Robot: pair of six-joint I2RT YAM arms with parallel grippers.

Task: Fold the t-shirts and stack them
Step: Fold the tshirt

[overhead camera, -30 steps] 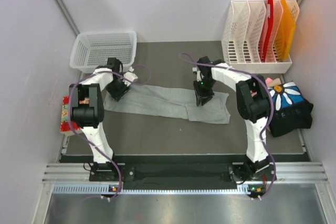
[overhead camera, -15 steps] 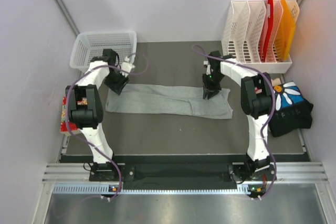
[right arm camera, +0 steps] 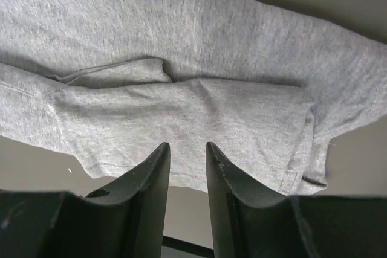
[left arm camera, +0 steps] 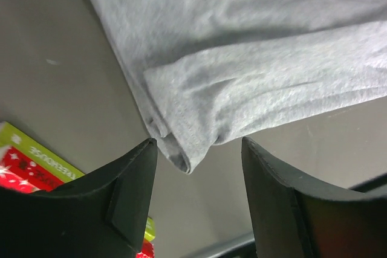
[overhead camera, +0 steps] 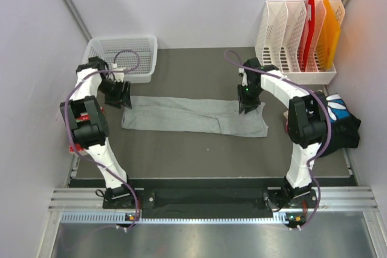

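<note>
Left hand [left arm camera: 198, 149] rose off the grey t-shirt [overhead camera: 192, 115] edge.

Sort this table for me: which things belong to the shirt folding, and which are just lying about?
Job in hand: grey t-shirt, folded into a long strip; shirt pile at the right table edge; left claw and right claw, near the strip's ends.

Lying about: white basket; file rack with red folder and orange folder; colourful box.
</note>
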